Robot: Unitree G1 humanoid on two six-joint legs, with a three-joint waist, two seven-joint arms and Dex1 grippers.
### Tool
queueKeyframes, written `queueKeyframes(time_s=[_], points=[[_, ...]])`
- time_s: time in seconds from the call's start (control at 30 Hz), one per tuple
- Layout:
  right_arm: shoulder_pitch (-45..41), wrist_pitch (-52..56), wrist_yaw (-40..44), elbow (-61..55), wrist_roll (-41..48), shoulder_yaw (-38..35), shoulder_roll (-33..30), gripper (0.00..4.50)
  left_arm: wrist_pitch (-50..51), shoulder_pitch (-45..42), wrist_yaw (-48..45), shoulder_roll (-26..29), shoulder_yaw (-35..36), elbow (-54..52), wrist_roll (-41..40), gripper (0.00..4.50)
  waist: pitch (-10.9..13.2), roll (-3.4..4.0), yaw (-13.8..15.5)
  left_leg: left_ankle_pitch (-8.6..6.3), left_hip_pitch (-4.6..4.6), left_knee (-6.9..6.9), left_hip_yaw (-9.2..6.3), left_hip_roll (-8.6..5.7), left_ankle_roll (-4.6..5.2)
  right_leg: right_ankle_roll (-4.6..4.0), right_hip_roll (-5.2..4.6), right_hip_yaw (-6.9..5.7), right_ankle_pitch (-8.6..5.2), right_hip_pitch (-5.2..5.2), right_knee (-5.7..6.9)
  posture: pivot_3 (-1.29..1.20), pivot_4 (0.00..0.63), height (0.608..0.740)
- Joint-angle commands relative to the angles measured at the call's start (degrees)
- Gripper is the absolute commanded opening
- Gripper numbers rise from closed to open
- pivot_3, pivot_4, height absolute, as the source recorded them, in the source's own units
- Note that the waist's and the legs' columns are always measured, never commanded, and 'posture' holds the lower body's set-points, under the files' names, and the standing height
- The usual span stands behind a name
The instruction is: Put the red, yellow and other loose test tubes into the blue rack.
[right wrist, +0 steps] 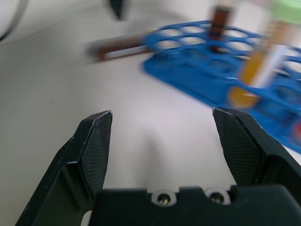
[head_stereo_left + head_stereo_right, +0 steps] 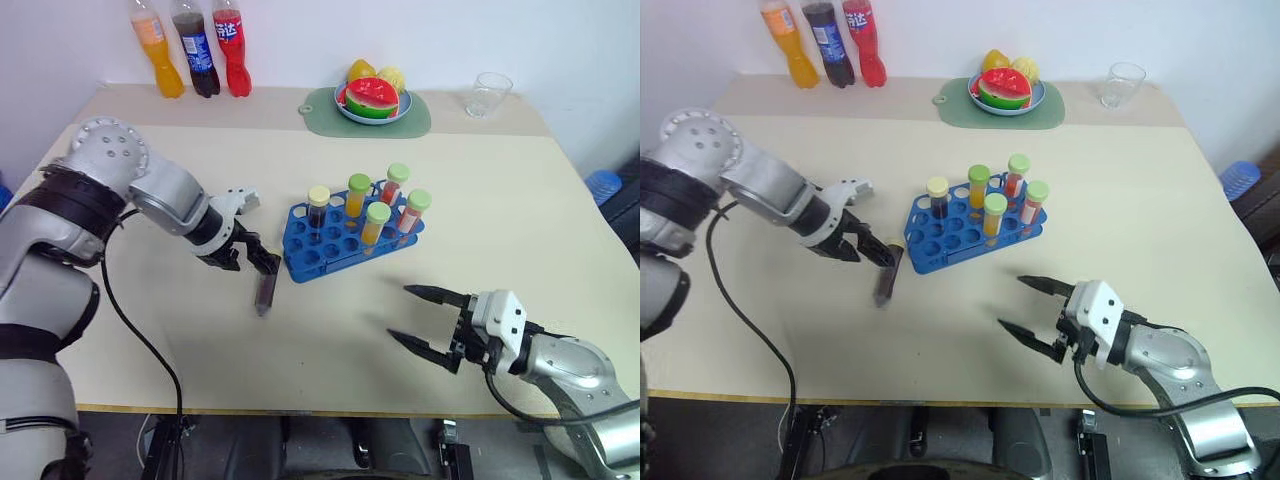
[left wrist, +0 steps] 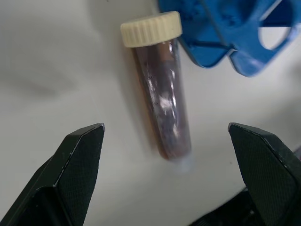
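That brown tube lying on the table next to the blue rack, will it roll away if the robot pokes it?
Probably yes. The brown tube is round and lies flat on the table, so a sideways nudge could roll it. Its ribbed cap is wider than the body, so it may curve. The shiny wall looks slippery, so the open left gripper should squeeze it squarely.

table [image 2: 520, 230] | blue rack [image 2: 305, 255] | brown tube [image 2: 265, 293] | bottles [image 2: 195, 50] | mat [image 2: 415, 120] | glass [image 2: 488, 94]

Rack [image 2: 340, 240] sat mid-surface [image 2: 500, 230], five capped tubes [image 2: 378, 222] upright in it. One loose tube [image 2: 265, 293] lay flat just left of rack, cap toward it, left tool [image 2: 262, 262] over it. Right tool [image 2: 425, 318] nearer front edge, right of rack. Three bottles [image 2: 195, 50] stood behind, far left; fruit plate [image 2: 375, 112] behind rack; glass [image 2: 488, 94] right of plate.
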Motion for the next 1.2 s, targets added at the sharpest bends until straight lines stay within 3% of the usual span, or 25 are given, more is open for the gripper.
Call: queueKeyframes(time_s=[0.03, 0.33, 0.43, 0.63, 0.73, 0.87, 1.0, 1.07, 1.17, 1.2], points=[[-0.3, -2.9, 2.2, -1.1, 0.4, -1.2, -1.5, 3.76, 0.3, -1.0, 3.8, -2.1, 2.6, 2.8, -0.2, 4.31, 0.0, 0.00, -0.1, 0.00, 0.00, 0.00, 0.00, 0.00, 0.00, 0.01, 0.00, 0.00, 0.01, 0.00, 0.00, 0.00, 0.150, 0.740], [-4.2, -2.9, 3.2, 0.5, 0.2, 0.1, -2.0, 3.76, 0.3, 0.2, 12.8, -9.8, 7.3, 9.0, 3.7, 4.31, 0.0, -0.02, 0.0, 0.02, -0.01, 0.02, -0.01, -0.03, -0.03, 0.04, -0.01, 0.00, 0.02, 0.01, -0.02, 0.00, 0.150, 0.740], [-4.1, -2.9, 3.2, 0.4, 0.1, 0.5, -1.9, 3.76, 0.3, 0.8, 14.6, -9.6, 7.5, 8.6, 3.1, 3.55, 0.0, -0.02, 0.0, 0.04, 0.00, 0.02, -0.01, -0.03, -0.06, 0.05, -0.01, 0.00, 0.03, 0.02, -0.03, 0.00, 0.150, 0.740], [-3.6, -2.7, 3.4, 0.6, 0.5, 0.1, -2.1, 3.76, 0.3, 2.8, 16.5, -7.9, 7.9, 5.5, 0.1, 0.90, 0.0, -0.02, -0.1, 0.06, 0.01, 0.02, -0.01, -0.03, -0.10, 0.05, -0.01, 0.00, 0.03, 0.02, -0.02, 0.00, 0.150, 0.740], [-4.2, -2.7, 3.6, 1.3, 0.7, 0.0, -2.1, 3.76, 0.3, 4.3, 16.2, -4.9, 7.6, 2.3, -2.8, 0.90, 0.0, -0.02, -0.2, 0.07, 0.02, 0.01, -0.02, -0.02, -0.11, 0.05, -0.01, 0.00, 0.03, 0.02, -0.02, 0.00, 0.150, 0.740], [-6.0, -2.9, 3.8, 3.2, 0.6, 0.9, -1.5, 3.76, 0.3, 6.8, 8.2, 2.0, 8.1, -6.7, -3.1, 0.90, 0.0, -0.01, -0.2, 0.09, 0.02, 0.01, -0.01, -0.01, -0.15, 0.04, 0.00, 0.00, 0.03, 0.01, -0.01, 0.00, 0.150, 0.740], [-8.1, -3.1, 4.0, 5.2, 0.5, 1.8, -0.8, 3.76, -1.1, 12.9, 1.9, 10.4, 17.4, -20.3, -1.8, 0.90, 0.0, -0.02, -0.1, 0.10, 0.01, 0.00, 0.00, 0.00, -0.18, -0.03, -0.02, 0.00, -0.01, 0.00, 0.00, 0.00, 0.150, 0.740], [-9.1, -3.1, 3.9, 6.1, 0.6, 2.2, -0.4, 3.76, -7.0, 19.0, -5.6, 12.8, 26.1, -31.9, 7.7, 0.90, 0.0, -0.01, -0.1, 0.11, 0.01, 0.00, -0.01, 0.01, -0.19, -0.04, -0.02, 0.00, -0.01, 0.02, -0.01, 0.00, 0.150, 0.740], [-10.0, -3.4, 3.7, 7.0, 0.4, 2.6, 0.0, 3.76, -18.8, 28.9, -26.7, 16.1, 34.1, -47.5, 23.4, 0.90, 0.0, 0.00, 0.1, 0.29, 0.02, -0.01, 0.07, 0.00, -0.51, -0.17, -0.03, 0.00, -0.07, 0.02, -0.03, 0.00, 0.150, 0.740], [-10.2, -3.5, 3.4, 7.2, 0.3, 2.6, 0.3, 3.76, -26.1, 33.1, -35.4, 14.8, 38.1, -50.3, 27.5, 0.90, 0.0, 0.04, 0.1, 0.34, 0.02, -0.01, 0.08, 0.00, -0.61, -0.19, -0.03, -0.01, -0.07, 0.04, -0.06, 0.00, 0.150, 0.740]])
